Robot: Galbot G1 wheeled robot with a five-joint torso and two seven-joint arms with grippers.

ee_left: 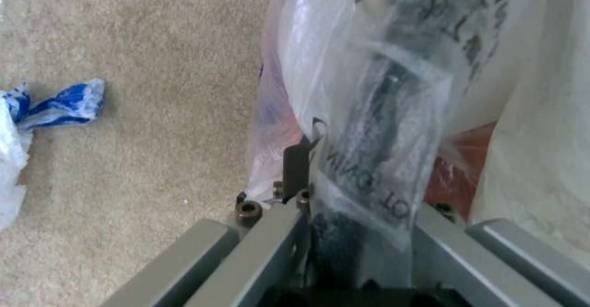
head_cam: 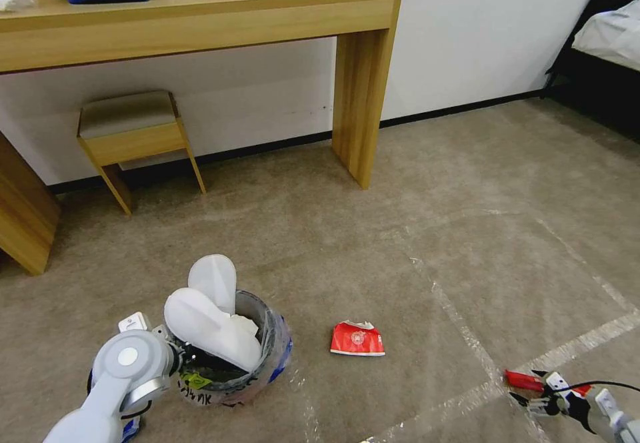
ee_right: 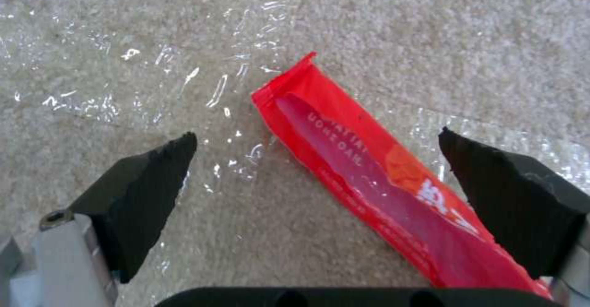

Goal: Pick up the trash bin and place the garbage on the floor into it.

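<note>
Plainly, the right tool [ee_right: 316, 159] hung low over the beige-brown short-pile carpet floor [head_cam: 413, 229], its black fingers [ee_right: 147, 191] spread wide to either side of a long flat red plastic wrapper [ee_right: 368, 178] that lay on a worn whitish tape line [head_cam: 587, 339]; neither finger touched it. In the head view the same wrapper [head_cam: 523, 380] sat just ahead of the right tool [head_cam: 533, 399], toward the floor's near right corner. The left tool [ee_left: 344, 233] was pinched on the rim of the small round trash bin lined with clear crinkled plastic and scribbled in black [head_cam: 267, 356], holding it toward the near left of the floor, with two flat white slipper soles [head_cam: 210, 309] standing out of its mouth. A squashed red carton [head_cam: 358, 339] lay on the carpet between the bin and the wrapper, apart from both. To take the wrapper well, I judge the right tool should settle until its tips press the carpet, centre itself so the strip runs across the gap rather than along one finger, then close gently; the thin film may slide or buckle, and the glossy tape beneath could let it skate.
</note>
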